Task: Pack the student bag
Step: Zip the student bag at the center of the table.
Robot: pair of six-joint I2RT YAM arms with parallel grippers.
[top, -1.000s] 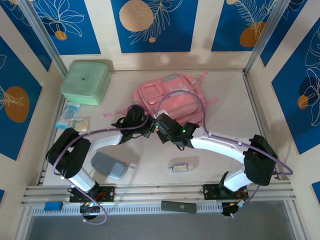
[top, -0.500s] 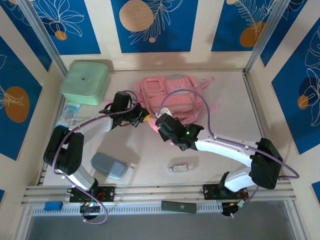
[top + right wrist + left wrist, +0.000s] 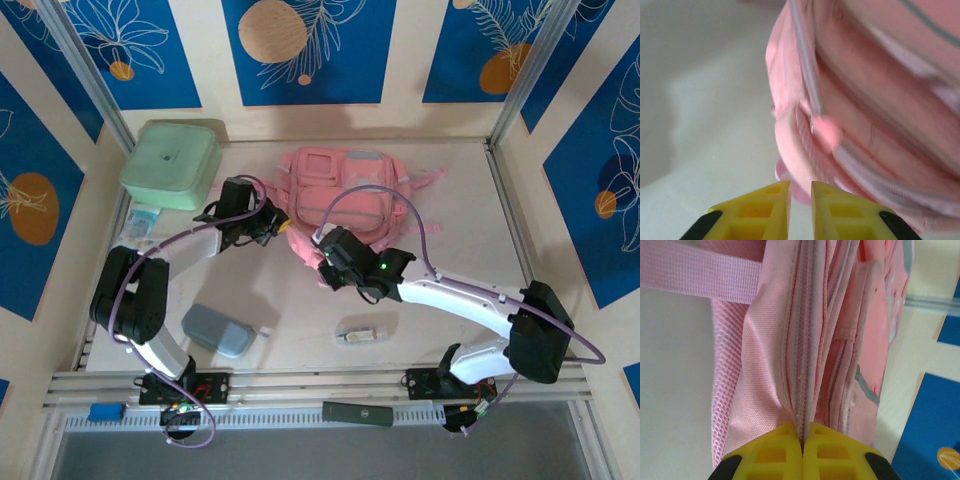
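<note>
Scene: a large soft pink fabric backpack (image 3: 325,170) lies flat on a pale table (image 3: 450,230), front pockets facing up, with a robot arm reaching to each of two edges.
Backpack position: towards the far middle of the table; it looks zipped shut and nothing appears packed yet.
Around the backpack: a mint-green square box (image 3: 172,163) sits off its far left corner, a grey-blue soft pouch (image 3: 217,330) lies well nearer than its left side, and a small clear packet (image 3: 360,330) lies nearer than its near edge.
Step in hand: most likely opening the main zip so these items can go in.
Doing it well: the fabric needs to be held taut at the backpack's left side while the puller is drawn along the zip line, not up and away from it. The cloth is soft and will bunch if the pull goes sideways.
Left gripper (image 3: 802,439): yellow fingers pressed fully together, pinching the fabric fold beside the zip track (image 3: 801,365) on the backpack's left side.
Right gripper (image 3: 800,186): at the backpack's near edge, yellow fingers parted by a narrow slit with nothing between them.
Zip pull (image 3: 826,131): a small round pink tab just beyond the right fingertips; the wrist view is blurred, but they seem not to touch it.
</note>
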